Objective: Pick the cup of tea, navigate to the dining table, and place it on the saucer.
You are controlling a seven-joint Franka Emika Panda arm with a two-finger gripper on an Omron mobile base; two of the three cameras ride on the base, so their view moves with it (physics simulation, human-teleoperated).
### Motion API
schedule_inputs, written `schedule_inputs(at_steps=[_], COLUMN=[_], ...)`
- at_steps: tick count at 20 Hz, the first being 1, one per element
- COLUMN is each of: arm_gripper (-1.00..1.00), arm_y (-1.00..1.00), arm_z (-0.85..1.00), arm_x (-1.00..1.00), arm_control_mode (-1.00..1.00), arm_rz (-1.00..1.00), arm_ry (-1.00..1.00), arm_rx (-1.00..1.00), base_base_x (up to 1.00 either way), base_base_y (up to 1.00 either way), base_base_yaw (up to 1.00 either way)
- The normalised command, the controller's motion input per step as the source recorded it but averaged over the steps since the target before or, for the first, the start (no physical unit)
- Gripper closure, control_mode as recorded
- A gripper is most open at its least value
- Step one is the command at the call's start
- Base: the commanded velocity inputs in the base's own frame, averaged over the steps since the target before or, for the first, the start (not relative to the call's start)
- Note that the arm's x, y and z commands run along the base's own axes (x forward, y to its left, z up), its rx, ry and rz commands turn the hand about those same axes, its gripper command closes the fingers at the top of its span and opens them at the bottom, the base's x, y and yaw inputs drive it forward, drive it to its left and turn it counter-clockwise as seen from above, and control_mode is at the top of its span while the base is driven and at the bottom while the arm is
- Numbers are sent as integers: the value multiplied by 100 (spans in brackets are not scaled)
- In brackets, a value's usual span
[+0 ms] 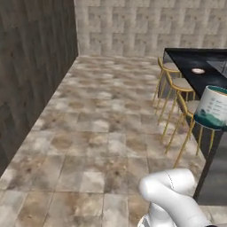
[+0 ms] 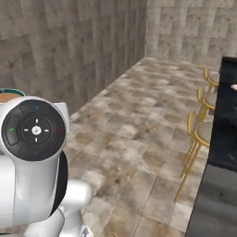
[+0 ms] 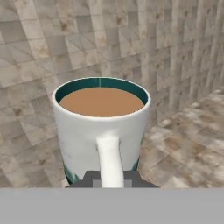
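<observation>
Held aloft: the cup of tea (image 3: pixel 101 131), upright and level, light brown liquid nearly to the teal-lined rim, its white handle facing the hand camera and running down between the two dark fingers (image 3: pixel 91 178) at the bottom of the hand view. Fingers pinched in on that handle (tips barely showing on either side of it). In the left base view, same cup (image 1: pixel 214 107) seen white with a teal lower band, hanging in the air in front of the near end of the dining table (image 1: pixel 208 60), well above the tiled floor (image 1: pixel 102 128). On the black marble top of that table, farther back than the cup, the saucer (image 1: pixel 198 71), small and pale, apart from the cup, with nothing resting on it. Along the table's side nearest the open floor, a row of gold-legged stools (image 1: pixel 177 88). Beyond the far end of the table, a patterned stone wall (image 1: pixel 146 26); across the floor from the table, a dark wood-grain wall (image 1: pixel 31 66). In the right base view, just a sliver of the cup's rim (image 2: pixel 9 94) peeking over the arm's round white joint (image 2: pixel 33 128).
</observation>
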Motion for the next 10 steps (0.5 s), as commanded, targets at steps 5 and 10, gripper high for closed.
schedule_inputs(at_steps=[5, 10], arm_gripper=[100, 100], arm_y=[0, 0], arm_z=[0, 0], arm_x=[0, 0], arm_control_mode=[100, 100], arm_rz=[0, 0], arm_ry=[0, 0], arm_rx=[0, 0], base_base_x=[100, 100], base_base_y=[91, 90], base_base_yaw=[-58, -58])
